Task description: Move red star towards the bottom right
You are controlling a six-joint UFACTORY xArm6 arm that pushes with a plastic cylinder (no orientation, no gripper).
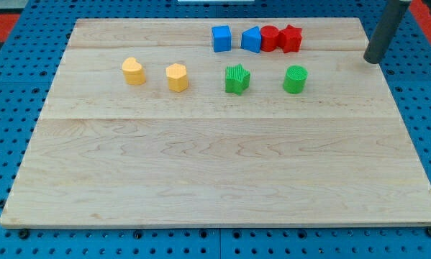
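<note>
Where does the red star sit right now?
The red star sits near the board's top edge, rightmost in its row, touching the red round block, above the green round block.

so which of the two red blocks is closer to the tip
The red star, at the right end of the top row. The other red block sits left of it, farther from my tip.

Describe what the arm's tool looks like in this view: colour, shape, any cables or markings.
Only the rod shows: a straight, smooth, round dark grey bar entering from the view's top right corner and slanting down to my tip, which ends flat and blunt. No cables, labels or markings are visible on it. The rest of the arm is out of frame. My tip sits right of the red star, apart from it.
</note>
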